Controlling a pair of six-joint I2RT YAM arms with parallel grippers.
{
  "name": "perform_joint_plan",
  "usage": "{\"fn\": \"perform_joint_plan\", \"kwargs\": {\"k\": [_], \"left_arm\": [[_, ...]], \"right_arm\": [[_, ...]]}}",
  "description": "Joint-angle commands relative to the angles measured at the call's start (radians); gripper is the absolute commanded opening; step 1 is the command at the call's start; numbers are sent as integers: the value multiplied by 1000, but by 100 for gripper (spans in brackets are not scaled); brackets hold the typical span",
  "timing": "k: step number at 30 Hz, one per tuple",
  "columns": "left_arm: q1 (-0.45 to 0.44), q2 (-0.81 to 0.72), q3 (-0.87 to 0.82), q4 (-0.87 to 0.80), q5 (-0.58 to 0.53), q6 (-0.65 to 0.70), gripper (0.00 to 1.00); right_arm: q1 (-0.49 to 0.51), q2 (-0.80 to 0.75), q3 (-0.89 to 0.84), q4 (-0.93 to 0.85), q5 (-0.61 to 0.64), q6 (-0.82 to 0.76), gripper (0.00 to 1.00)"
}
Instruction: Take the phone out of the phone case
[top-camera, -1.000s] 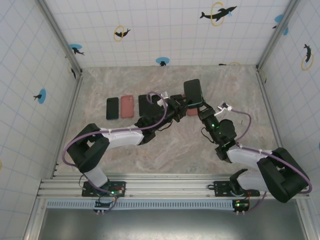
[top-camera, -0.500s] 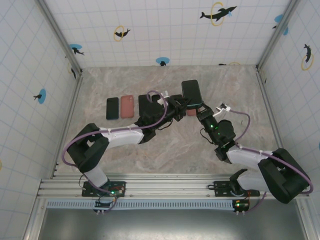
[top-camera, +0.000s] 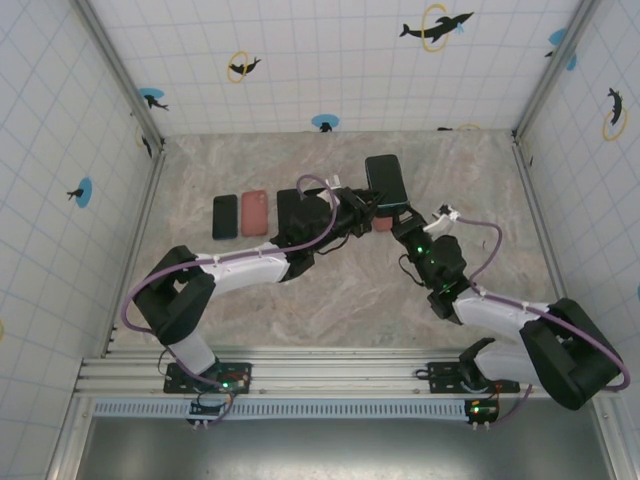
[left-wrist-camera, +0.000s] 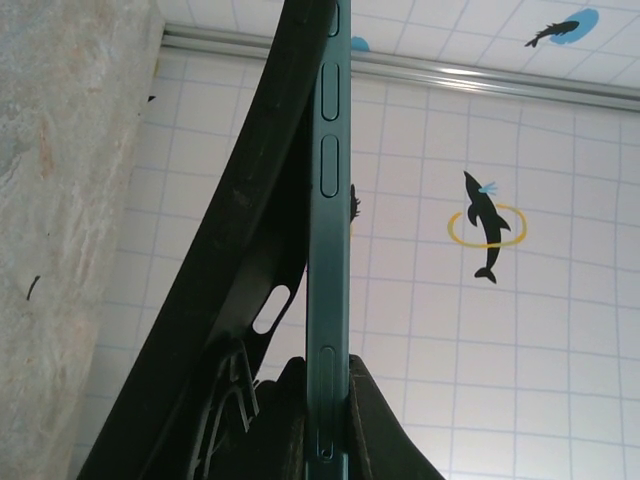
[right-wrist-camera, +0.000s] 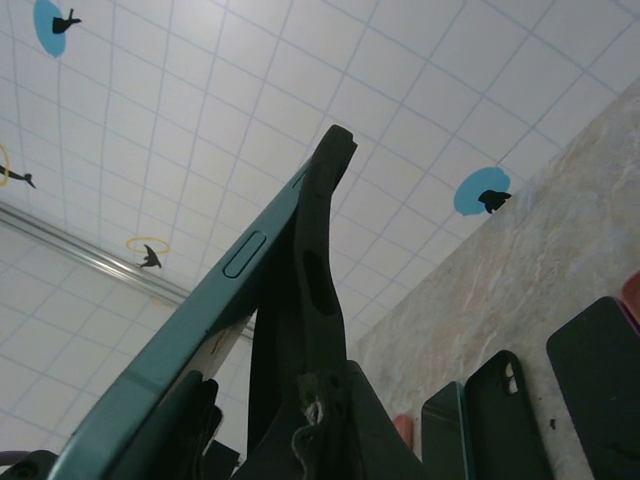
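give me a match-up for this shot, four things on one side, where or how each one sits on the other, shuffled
Things:
1 teal phone
2 black case
3 salmon item
4 flat black item

States:
a far left of the row
b bowed away from the phone
c held in the air, side buttons showing
d second from left in the row

Pairs: 1-c, 2-b, 3-d, 4-a

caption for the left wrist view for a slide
Edge-on: black phone case bowed away from the teal phone, tiled wall behind
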Motion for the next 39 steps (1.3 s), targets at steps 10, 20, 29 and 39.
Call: {"fn": "perform_joint_plan", "kwargs": {"k": [10,20,29,39], "left_arm": [[14,-59,25,85,28,24,1],[33,-65,15,73,47,25,0],[0,30,153,77,73,14,0],[-15,41,174,68,77,14,0]], "right_arm": [[-86,-53,-24,-141,102,-78,0],[-71,-48,-4,-95,71,-116,0],[48,47,6,-3,192,-114,0],[69,40,95,-244,321,-106,0]]}}
